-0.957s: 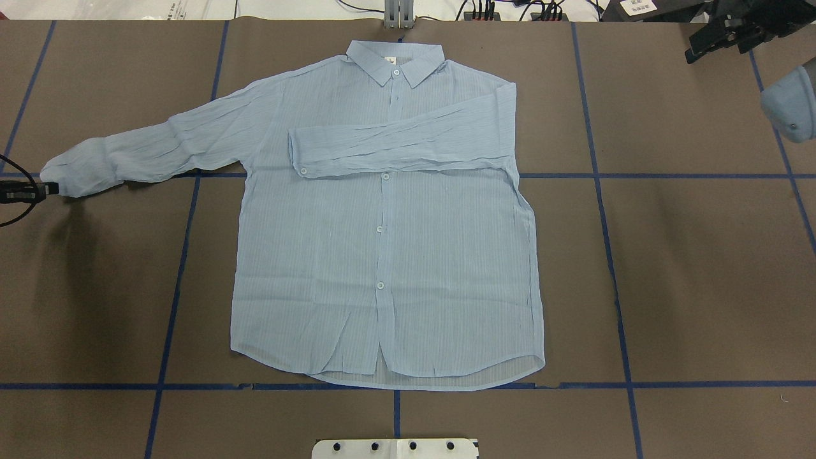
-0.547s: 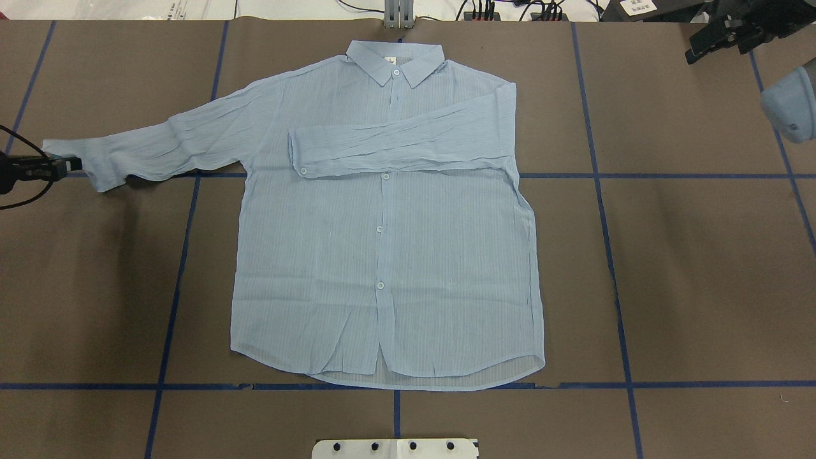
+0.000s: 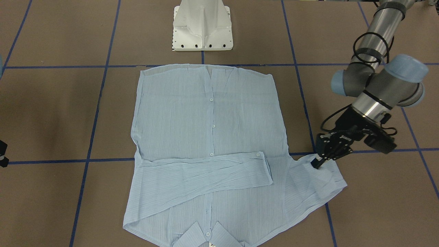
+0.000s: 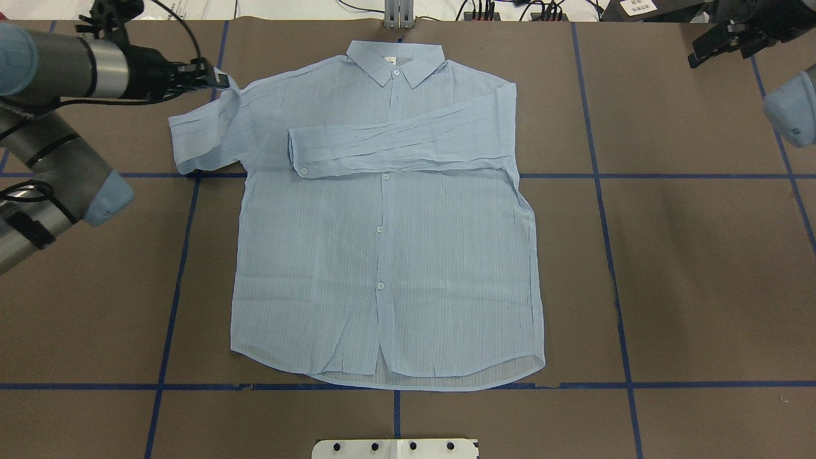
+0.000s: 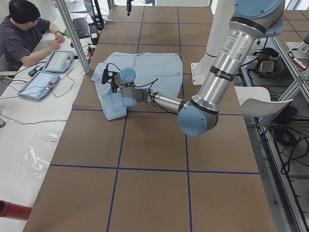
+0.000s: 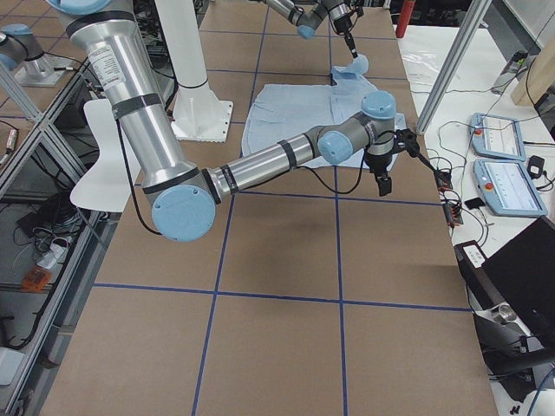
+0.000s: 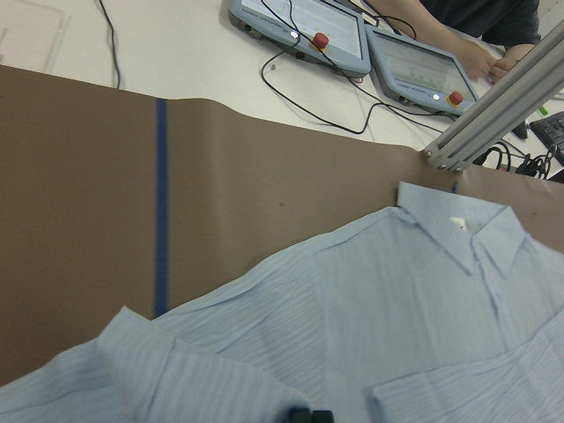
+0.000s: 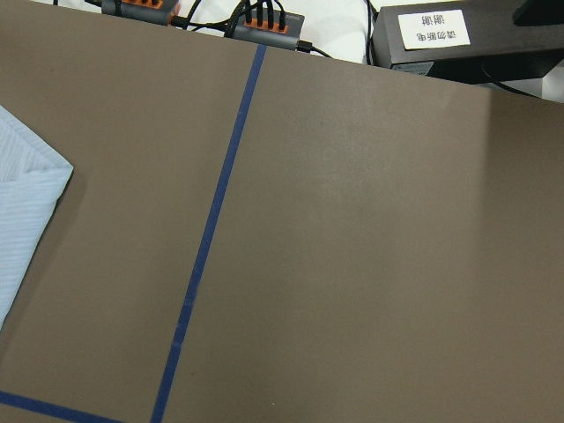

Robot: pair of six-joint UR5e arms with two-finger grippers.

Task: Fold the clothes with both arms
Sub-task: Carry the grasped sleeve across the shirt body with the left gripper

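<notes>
Shirt sleeve — outstretched a second ago — doubles back toward the shoulder, pinched in the jaws of the left gripper: second sleeve-fold underway; right gripper jaws open.

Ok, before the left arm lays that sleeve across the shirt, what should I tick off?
Black two-finger left pincer shut on the lifted sleeve of the pale-blue striped button-front shirt: ok.
The opposite sleeve lies flat across the chest: ok.
Shirt body spread flat on the brown table: ok.
The right pincer is clear of the shirt: ok.
Whether the right pincer is open: yes.
No twist in the lifted sleeve: cannot tell.
</notes>
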